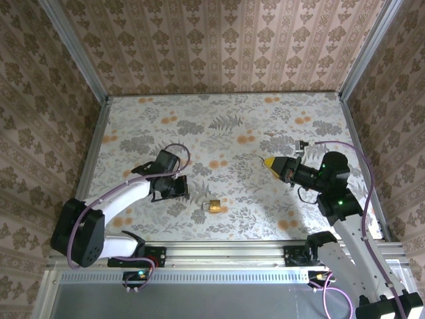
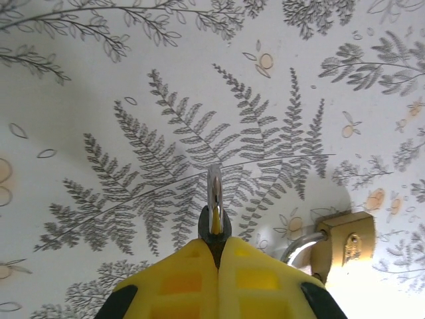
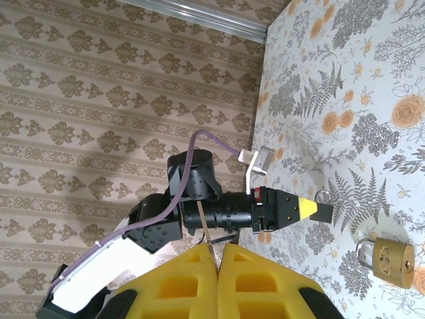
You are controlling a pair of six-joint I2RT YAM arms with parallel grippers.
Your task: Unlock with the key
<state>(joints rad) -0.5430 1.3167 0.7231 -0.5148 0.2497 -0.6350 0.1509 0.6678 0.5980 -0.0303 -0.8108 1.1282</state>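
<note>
Starting from the flowered surface (image 1: 265, 126), we take the brass padlock (image 1: 214, 206) as our marker; it lies toward the near edge, between the two arms. Our left tool (image 2: 216, 247) sits just left of the padlock, clamped tight on the key (image 2: 214, 193). A silver ring sticks straight out in front, close beside the padlock but apart from it. Our right tool (image 1: 268, 162) hangs well to the padlock's right, pinched closed on a thin silvery thing. We judge the key light, stiff, thin and slippery, best gripped flat across its dark bow, as it is now.
</note>
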